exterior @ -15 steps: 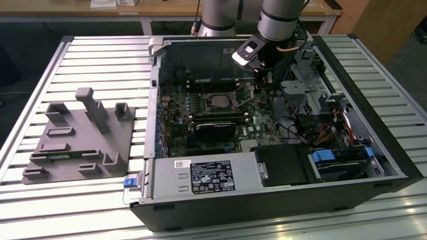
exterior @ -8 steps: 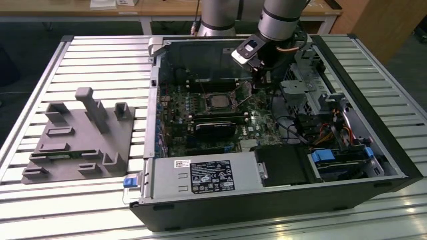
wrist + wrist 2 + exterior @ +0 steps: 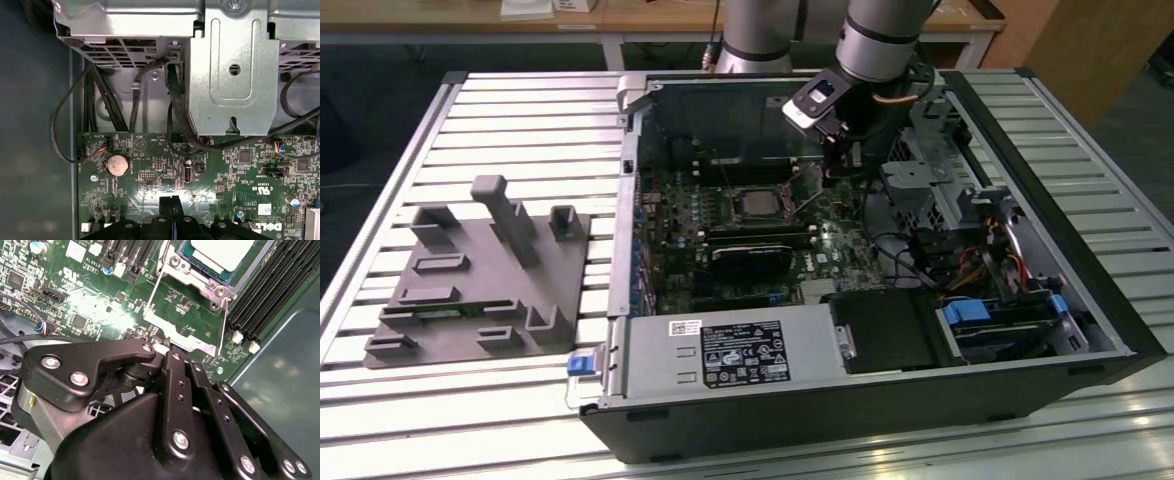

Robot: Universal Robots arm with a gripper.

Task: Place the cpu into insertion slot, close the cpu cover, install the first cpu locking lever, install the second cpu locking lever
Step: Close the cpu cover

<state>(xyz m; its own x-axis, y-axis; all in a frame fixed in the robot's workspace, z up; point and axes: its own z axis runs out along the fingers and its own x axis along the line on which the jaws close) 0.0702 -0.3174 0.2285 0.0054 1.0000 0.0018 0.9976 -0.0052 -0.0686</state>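
Note:
The cpu (image 3: 225,252), pale silver, lies seated in the insertion slot (image 3: 200,282) on the green motherboard; the exterior view shows it mid-board (image 3: 758,203). The cpu cover (image 3: 187,340), a silver frame with a cut-out centre, stands lifted off the socket, with green board showing through its opening. My gripper (image 3: 171,351) is shut, its black fingertips pinched on the cover's free edge. In the first wrist view the fingers (image 3: 169,210) are pressed together above the board. In the exterior view the gripper (image 3: 838,160) hangs just to the right of the socket.
Long black memory slots (image 3: 270,295) run beside the socket. A metal drive cage (image 3: 230,75) and black cables (image 3: 175,110) crowd the case to the right of the gripper in the exterior view. A black card (image 3: 750,262) and power supply (image 3: 720,355) sit nearer. A grey fixture block (image 3: 480,270) lies outside at the exterior view's left.

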